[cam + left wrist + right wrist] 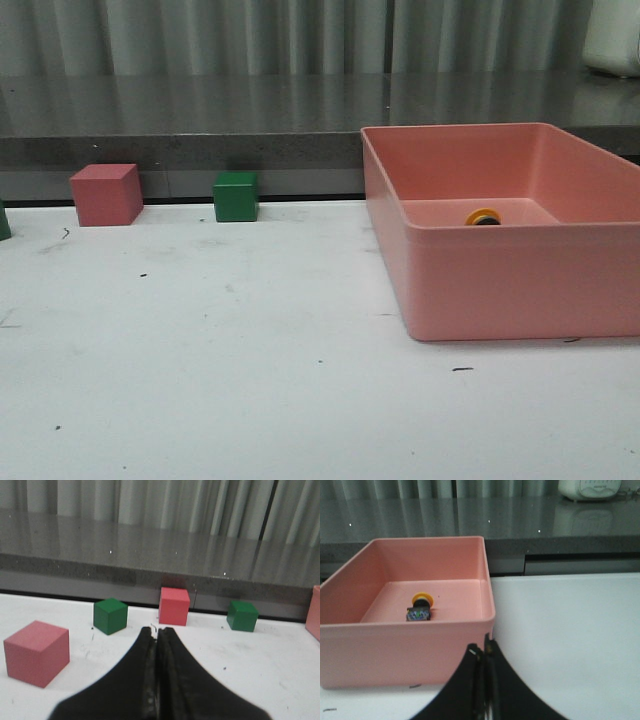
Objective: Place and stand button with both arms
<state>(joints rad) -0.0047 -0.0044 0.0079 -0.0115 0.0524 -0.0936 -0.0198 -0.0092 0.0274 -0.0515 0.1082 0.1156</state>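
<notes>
The button (420, 608) lies on its side on the floor of the pink bin (440, 645), yellow cap toward the back wall, bluish base block toward me. In the front view its yellow cap (483, 216) and part of its black body show above the bin's near wall (520, 285). My right gripper (481, 649) is shut and empty, in front of the bin's near right corner, outside it. My left gripper (156, 630) is shut and empty, well above the white table, facing the cubes. Neither arm shows in the front view.
A pink cube (106, 194) and a green cube (236, 196) stand at the table's back edge under a dark ledge. The left wrist view shows two pink cubes (36, 652) (174, 605) and two green cubes (110, 615) (242, 615). A white appliance (590, 488) sits on the ledge.
</notes>
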